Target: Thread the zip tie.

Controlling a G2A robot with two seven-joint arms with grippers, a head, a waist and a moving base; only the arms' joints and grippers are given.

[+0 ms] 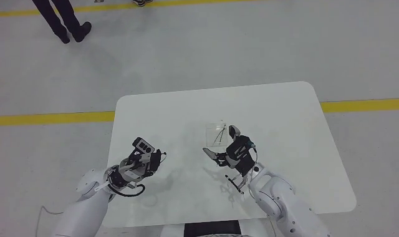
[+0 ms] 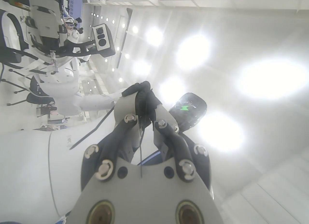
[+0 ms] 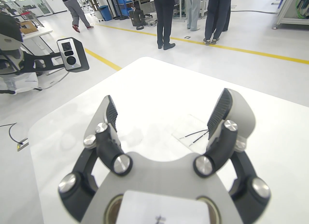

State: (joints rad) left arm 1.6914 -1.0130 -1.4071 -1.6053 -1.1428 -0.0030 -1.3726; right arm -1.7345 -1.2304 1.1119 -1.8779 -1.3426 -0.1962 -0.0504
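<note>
White table (image 1: 280,112), workshop floor beyond. Left gripper (image 2: 142,94) pinched on zip tie (image 2: 140,147), held over table. Right gripper (image 3: 169,106) spread wide, near spare ties (image 3: 196,136). Tie judged light, springy, slick; best gripped near tail tip.

The clamped stretch of the zip tie (image 2: 141,138) is hidden between the closed fingertips (image 2: 134,89) of the left gripper (image 2: 143,94). In the top view the tie shows as a thin dark line at the fingertips. The spare ties (image 3: 194,136) are partly covered by a finger (image 3: 218,113) of the right gripper (image 3: 167,101).
</note>
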